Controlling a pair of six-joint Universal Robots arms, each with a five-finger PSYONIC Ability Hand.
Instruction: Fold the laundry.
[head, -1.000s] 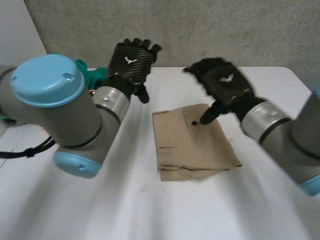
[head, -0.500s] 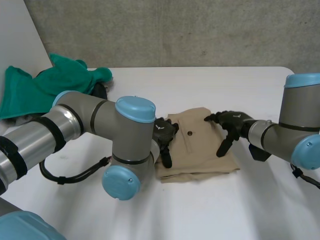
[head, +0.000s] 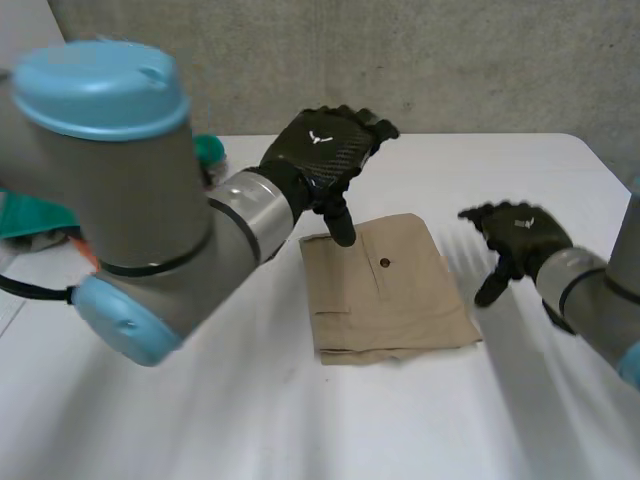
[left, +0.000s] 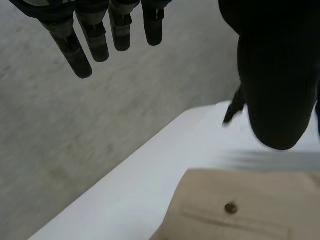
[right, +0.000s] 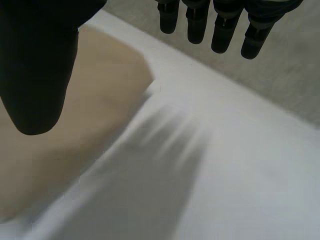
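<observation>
Since half a second ago, both hands had come off the folded tan garment (head: 385, 290). Left hand (head: 322, 160) rose from its left edge and hung over its far left corner. Right hand (head: 517, 238) pulled back to just beside its right edge, over bare table (head: 300, 420).

Garment lay flat, long axis far-to-near, button (left: 230, 208) facing up. Right hand was nearer.

Both hands relaxed, fingers straight and apart from the thumb, holding nothing. No contact with cloth seen.

Judged: this fold looks finished. Green cloth (head: 208, 152), well left of the garment, is probably next.
</observation>
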